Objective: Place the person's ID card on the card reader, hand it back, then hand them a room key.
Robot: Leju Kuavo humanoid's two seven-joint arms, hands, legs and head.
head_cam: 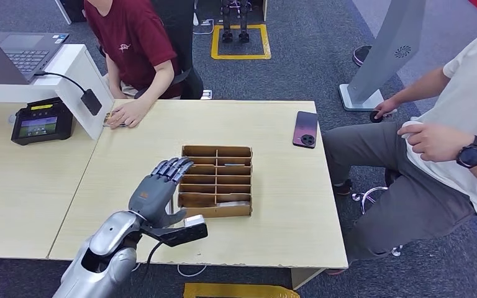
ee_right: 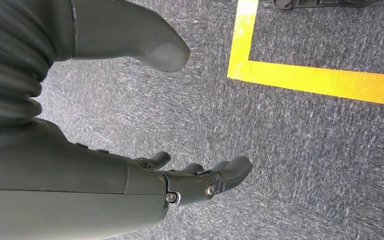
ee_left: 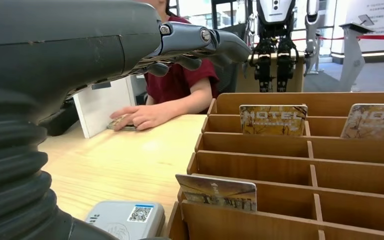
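3 hotel key cards (ee_left: 273, 120) upright in the wooden divided tray (head_cam: 216, 181), empty left robot hand (head_cam: 159, 189) spread wide beside it.

floor (head_cam: 310, 56): grey carpet, yellow tape | table (head_cam: 286, 217): light wood

Key cards (ee_left: 272, 120) in divided tray (head_cam: 216, 180) mid-table, phone (head_cam: 305, 129) right, card reader (head_cam: 41, 121) just left of the tray

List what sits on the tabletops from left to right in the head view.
Laptop → black card terminal → seated person's hand → robot's left hand → wooden card tray → phone.
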